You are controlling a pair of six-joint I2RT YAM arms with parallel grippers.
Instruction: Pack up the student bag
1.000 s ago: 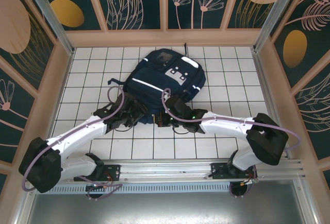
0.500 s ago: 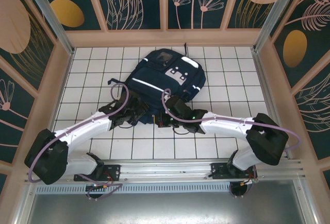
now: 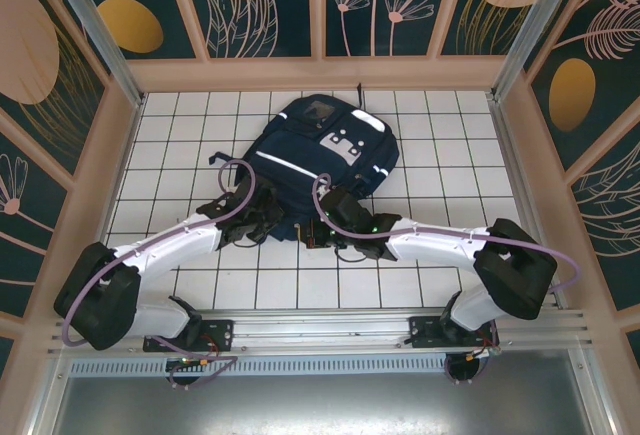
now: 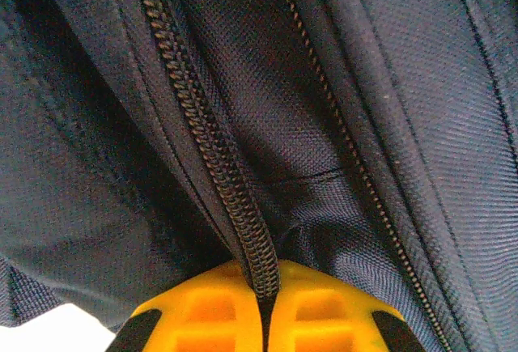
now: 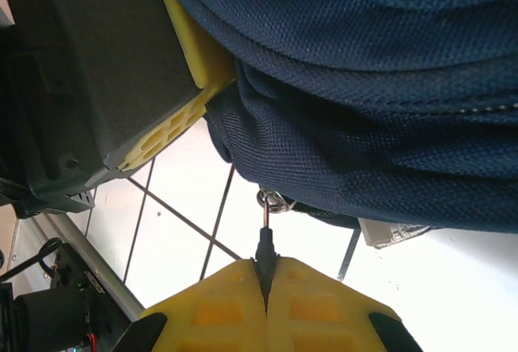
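Note:
The student bag (image 3: 322,147), navy with white stripes and grey patches, lies flat on the white tiled table, and both grippers are at its near edge. My left gripper (image 3: 272,223) is shut on the bag's zipper edge. In the left wrist view the yellow fingertips (image 4: 324,303) pinch the dark zipper teeth (image 4: 209,154) and navy fabric (image 4: 380,85) spreads above them. My right gripper (image 3: 318,235) is shut on the zipper pull (image 5: 265,247), a thin dark tab hanging from a small metal ring (image 5: 271,201) under the bag's fabric (image 5: 364,85).
In the right wrist view the left gripper's black body (image 5: 105,85) and a yellow finger (image 5: 194,48) sit close on the left. A pale flat thing (image 5: 392,232) peeks from under the bag. Wooden walls (image 3: 320,73) ring the tiled table (image 3: 180,135).
The left arm has shifted a little to the right, its gripper still at the bag's near edge. The right arm and the bag have hardly moved.

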